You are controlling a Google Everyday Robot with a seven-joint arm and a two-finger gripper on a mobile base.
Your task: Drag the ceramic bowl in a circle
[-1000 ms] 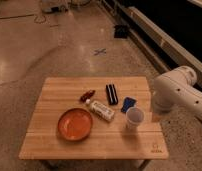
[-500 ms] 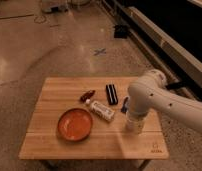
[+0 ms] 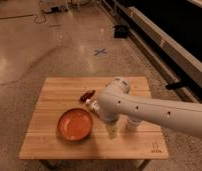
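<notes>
The arm has swung in from the far right side, well away from the bowl, and now stretches across the desk, so that its pincer hangs just to the right of the bowl, well above the wood. The bowl itself sits where it sat a second ago, on the front left part of the desk, and it has not shifted or turned in any way that shows. I judge from this that the reach is nearly finished and the dragging has not begun: the pincer is near the bowl's right rim, but no contact with it can be made out. Whether the pincer is open or closed cannot be told, since its tip is only a pale stub below the bulky white wrist. The bowl is wide and shallow, orange-red and glossy, and its inside looks bare, with nothing lying in it. To the right of the bowl, beyond the pincer, stands a small white cup, now partly covered by the arm; what it holds, if anything, is hidden. Behind the bowl and slightly to its right lie a small red thing and a white-capped bottle, close enough that a wide circle could brush them.
</notes>
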